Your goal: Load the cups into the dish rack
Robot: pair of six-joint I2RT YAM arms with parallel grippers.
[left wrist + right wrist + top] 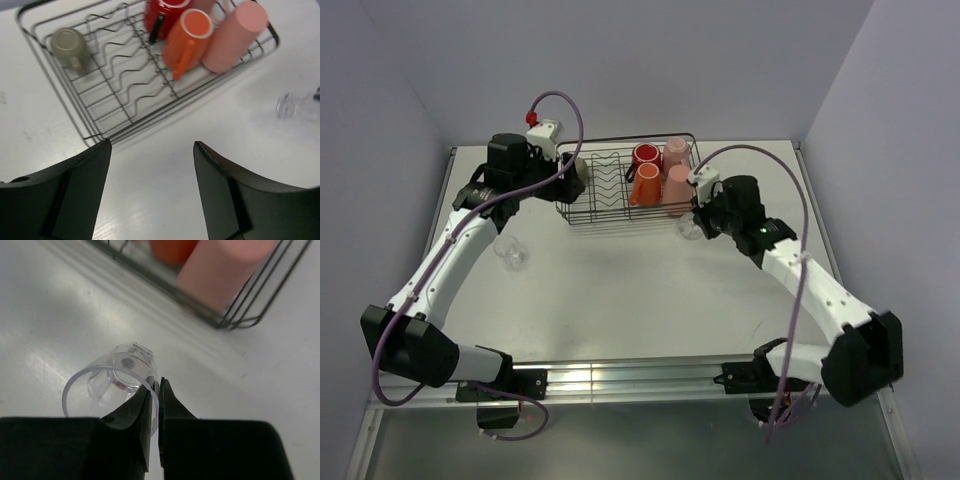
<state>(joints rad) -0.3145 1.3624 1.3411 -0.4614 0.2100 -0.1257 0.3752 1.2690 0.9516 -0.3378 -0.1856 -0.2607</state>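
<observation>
Bright even light, soft shadows, slight foreground blur

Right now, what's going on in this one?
Two robot arms are filling a wire dish rack. The right claw is shut on the rim of a clear glass just in front of the rack's right end. The left claw hovers open and empty near the rack's left end. Five cups already sit in the rack, and a second glass waits on the table.

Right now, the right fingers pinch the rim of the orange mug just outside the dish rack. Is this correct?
No. The right fingers pinch the rim of a clear glass, not the orange mug, just outside the dish rack; the right wrist view shows it.
</observation>
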